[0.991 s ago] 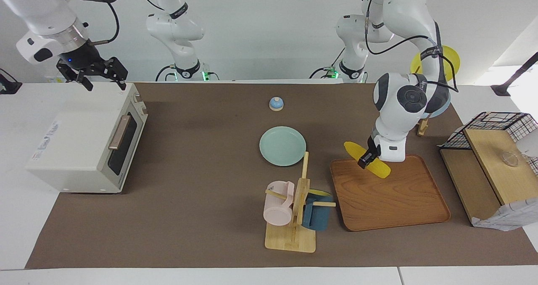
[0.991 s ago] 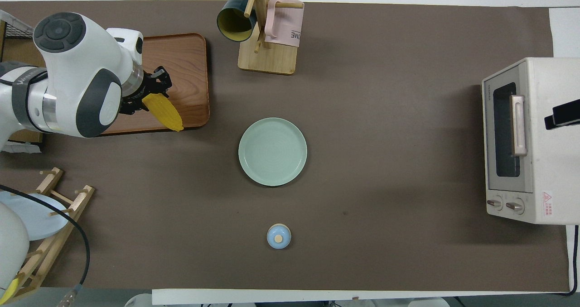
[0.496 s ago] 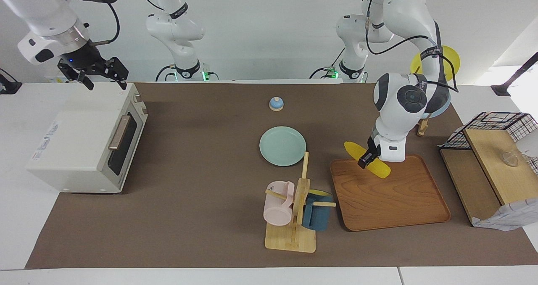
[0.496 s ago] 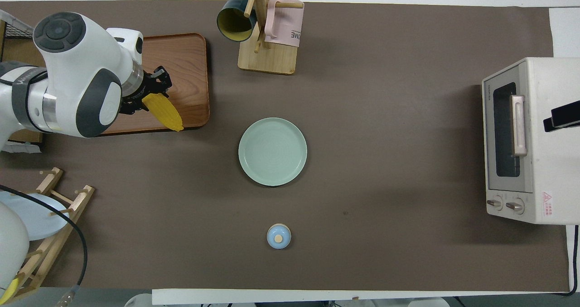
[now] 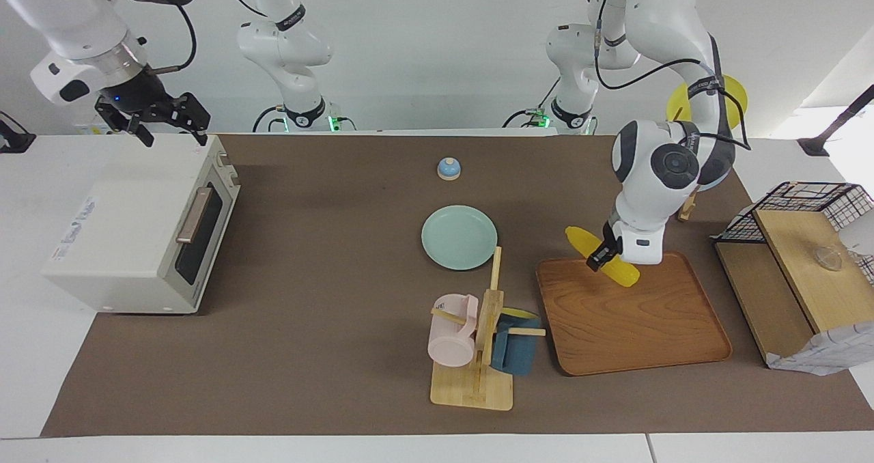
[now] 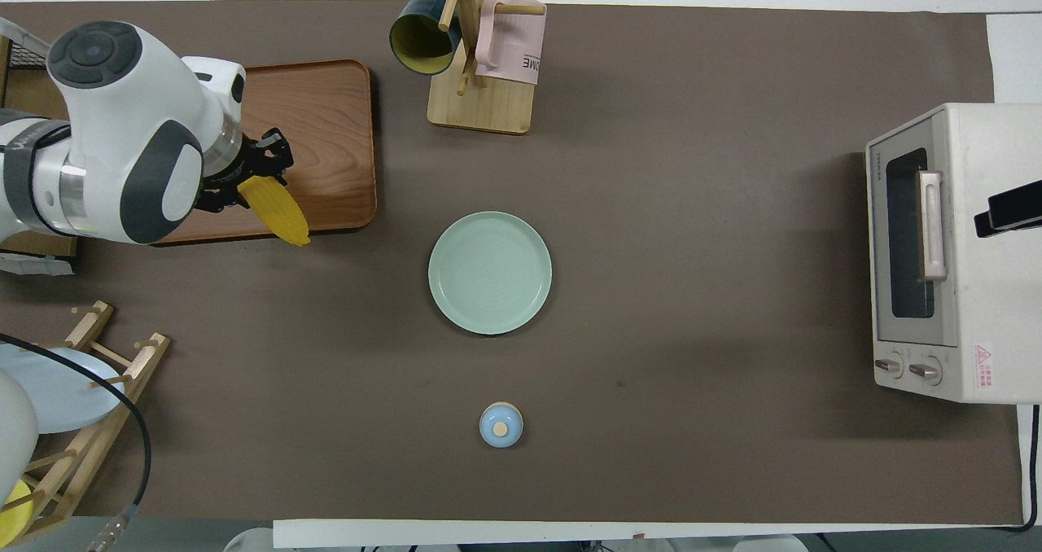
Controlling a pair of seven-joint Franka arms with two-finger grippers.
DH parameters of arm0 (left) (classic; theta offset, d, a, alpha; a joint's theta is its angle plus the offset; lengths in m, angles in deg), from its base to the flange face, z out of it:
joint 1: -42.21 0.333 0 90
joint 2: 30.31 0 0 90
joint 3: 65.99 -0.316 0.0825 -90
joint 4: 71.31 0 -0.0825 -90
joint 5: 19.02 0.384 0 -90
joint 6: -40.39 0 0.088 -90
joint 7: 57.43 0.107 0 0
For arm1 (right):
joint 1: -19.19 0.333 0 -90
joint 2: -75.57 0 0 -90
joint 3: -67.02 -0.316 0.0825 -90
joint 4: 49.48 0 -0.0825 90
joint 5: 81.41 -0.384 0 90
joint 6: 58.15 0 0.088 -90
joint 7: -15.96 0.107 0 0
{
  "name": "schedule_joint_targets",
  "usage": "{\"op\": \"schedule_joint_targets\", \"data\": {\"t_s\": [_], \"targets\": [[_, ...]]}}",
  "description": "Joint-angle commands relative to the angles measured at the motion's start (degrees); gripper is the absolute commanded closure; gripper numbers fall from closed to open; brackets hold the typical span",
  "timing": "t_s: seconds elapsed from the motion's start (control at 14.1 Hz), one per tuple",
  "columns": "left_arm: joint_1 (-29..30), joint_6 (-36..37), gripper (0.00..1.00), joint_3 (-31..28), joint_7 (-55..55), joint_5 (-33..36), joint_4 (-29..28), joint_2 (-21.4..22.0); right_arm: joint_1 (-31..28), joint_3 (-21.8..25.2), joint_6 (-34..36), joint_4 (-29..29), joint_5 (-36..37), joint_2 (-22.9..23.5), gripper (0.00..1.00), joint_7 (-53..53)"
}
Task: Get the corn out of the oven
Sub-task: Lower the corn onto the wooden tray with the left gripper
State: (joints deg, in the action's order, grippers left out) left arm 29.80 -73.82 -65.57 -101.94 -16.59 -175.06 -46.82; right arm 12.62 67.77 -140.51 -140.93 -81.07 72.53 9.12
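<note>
The right gripper (image 5: 167,123) is hanging above the top of the oven (image 5: 130,227), over the middle of its depth, its jaws spread wide and holding nothing. It is waiting there, probably parked clear of the oven's front. The oven itself is sitting at the right arm's end of the table with its dark glass door shut and the tan handle (image 5: 193,214) untouched, so the oven part of the job is looking finished.

A small blue dome with a wooden knob (image 5: 448,168) is resting near the robots, and the pale green plate (image 5: 459,237) is lying a little farther out, bare.

Toward the left arm's end, the left gripper (image 5: 601,257) is clenching the corn (image 5: 605,257) across its middle, jaws tight on the cob. The corn is tilting, one tapered end poking past the edge of the wooden tray (image 5: 635,319) nearest the robots, the other end over the tray's surface. Gripping at the middle is keeping the cob balanced, and the low hover suggests it is being set down on the tray; whether it is touching the wood I cannot tell.

Farthest out, the mug stand (image 5: 480,343) is carrying a pink mug (image 5: 450,330) and a blue mug (image 5: 515,343), just beside the tray.
</note>
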Motion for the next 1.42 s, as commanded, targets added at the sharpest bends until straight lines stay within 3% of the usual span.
{"op": "schedule_joint_targets", "data": {"t_s": [0.0,0.35,0.57,0.71,0.99,1.06,1.13,1.2,1.35], "targets": [[1.5,0.9,1.0,0.6,1.7,1.0,0.7,-0.5,-0.5,-0.4,0.2,-1.2,0.2,-1.1,0.0,0.6],[4.3,-6.8,1.0,0.7,19.9,0.9,0.7,-1.3,-0.5,-0.4,0.2,-1.2,0.2,-1.1,0.0,0.6],[5.0,-13.0,1.0,0.6,27.5,0.9,2.8,-5.8,-0.5,-0.4,0.2,-1.2,0.2,-1.1,0.0,0.6],[6.0,-13.8,1.0,0.6,31.9,1.2,5.2,-8.6,-0.5,-0.4,0.2,-1.2,0.2,-1.1,0.0,0.6],[6.1,-15.3,1.0,0.5,36.9,1.3,5.8,-9.2,-0.5,-0.4,0.2,-1.2,0.2,-1.1,0.0,0.6],[6.0,-15.3,0.85,0.5,38.7,1.3,5.4,-9.1,-0.5,-0.4,0.2,-1.2,0.2,-1.1,0.0,0.6],[5.8,-14.9,0.39,0.5,39.1,1.2,5.1,-8.9,-0.5,-0.4,0.2,-1.2,0.2,-1.1,0.0,0.6],[5.6,-15.4,0.02,0.5,38.9,1.2,4.6,-8.7,-0.5,-0.4,0.2,-1.2,0.2,-1.1,0.0,0.6],[6.1,-15.6,0.0,0.6,38.6,0.8,4.6,-8.6,-0.5,-0.4,0.2,-1.2,0.2,-1.2,0.0,0.6]]}}
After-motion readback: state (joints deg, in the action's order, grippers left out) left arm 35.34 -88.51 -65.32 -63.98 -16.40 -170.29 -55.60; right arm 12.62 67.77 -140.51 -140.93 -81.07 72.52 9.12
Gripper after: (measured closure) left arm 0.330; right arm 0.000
